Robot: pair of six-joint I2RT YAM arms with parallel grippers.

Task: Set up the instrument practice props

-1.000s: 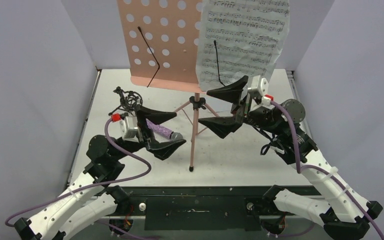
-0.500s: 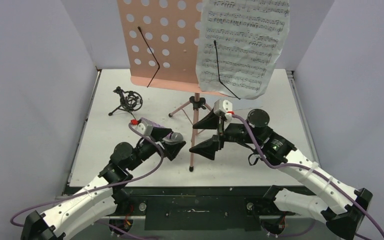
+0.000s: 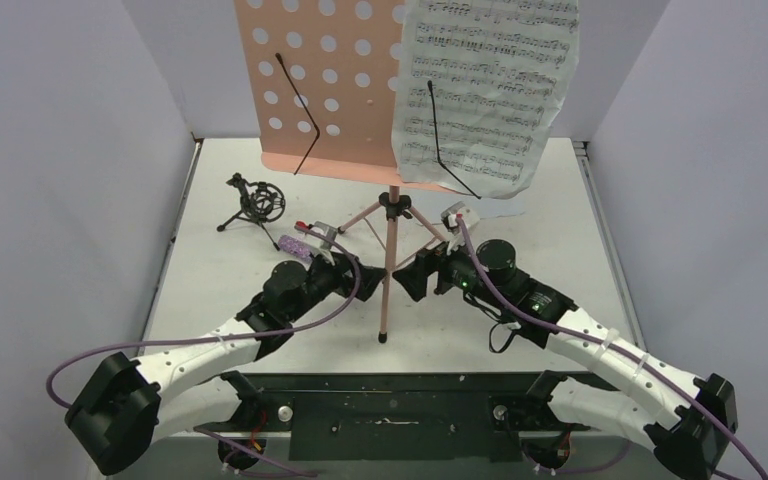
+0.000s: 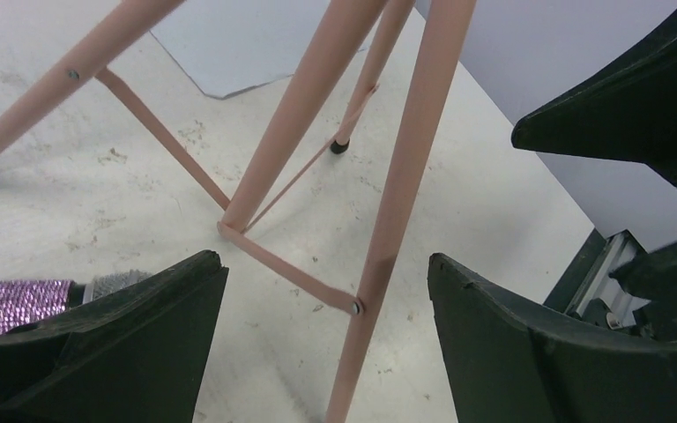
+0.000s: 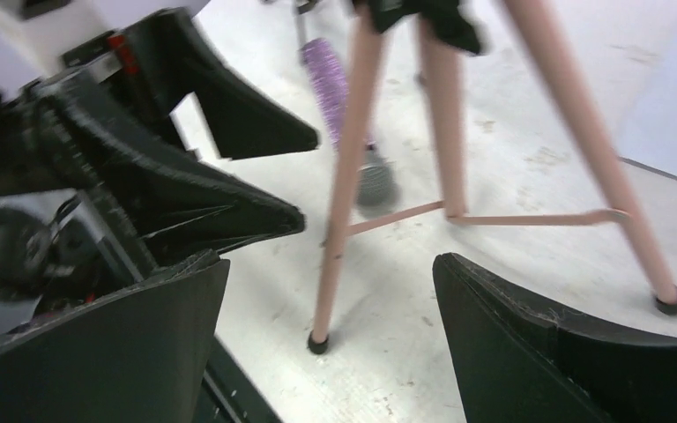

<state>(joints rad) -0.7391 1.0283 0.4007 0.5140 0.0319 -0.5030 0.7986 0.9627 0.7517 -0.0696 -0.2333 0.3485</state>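
Left gripper (image 3: 348, 278) and right gripper (image 3: 407, 280) are both open near the center of the frame, facing each other across the pink stand (image 3: 388, 292) leg.

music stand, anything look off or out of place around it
The page on the desk sits crooked, its bottom hanging past the lip; the left half is bare. The mic lies on the table beside the stand, not in its holder.
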